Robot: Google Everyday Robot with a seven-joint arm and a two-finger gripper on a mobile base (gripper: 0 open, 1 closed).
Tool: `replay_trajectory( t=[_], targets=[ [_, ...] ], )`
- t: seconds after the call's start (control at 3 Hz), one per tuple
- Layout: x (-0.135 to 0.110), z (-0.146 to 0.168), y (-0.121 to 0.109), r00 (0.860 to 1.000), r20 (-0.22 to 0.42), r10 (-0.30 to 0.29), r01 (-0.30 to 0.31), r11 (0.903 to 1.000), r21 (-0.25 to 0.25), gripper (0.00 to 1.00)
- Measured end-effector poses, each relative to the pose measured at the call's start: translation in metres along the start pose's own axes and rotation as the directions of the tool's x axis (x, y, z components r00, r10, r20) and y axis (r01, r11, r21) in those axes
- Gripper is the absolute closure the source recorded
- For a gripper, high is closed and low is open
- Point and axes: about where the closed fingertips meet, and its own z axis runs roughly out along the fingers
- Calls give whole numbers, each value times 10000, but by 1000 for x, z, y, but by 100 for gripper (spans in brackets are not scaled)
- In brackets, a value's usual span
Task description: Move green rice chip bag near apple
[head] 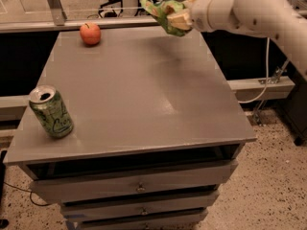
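The green rice chip bag (162,13) is a crumpled light-green foil bag held in the air above the table's far edge, right of centre. My gripper (176,18) is shut on it, at the end of the white arm (249,11) that reaches in from the upper right. The apple (90,33), small and orange-red with a dark stem, sits on the table near the far left corner, well to the left of the bag.
A green drink can (51,112) stands upright near the table's front left edge. The grey table (144,95) has drawers below its front. A rail and glass panel run behind the far edge. A white cable hangs at the right.
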Motion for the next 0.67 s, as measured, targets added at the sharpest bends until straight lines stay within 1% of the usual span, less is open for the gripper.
replay_trajectory(
  t=[0.33,0.67],
  targets=[
    [-21,50,-9,9977,642,203,-190,9996,-216,100],
    [-39,91,5,9945,993,341,-270,9970,-726,100]
  ],
)
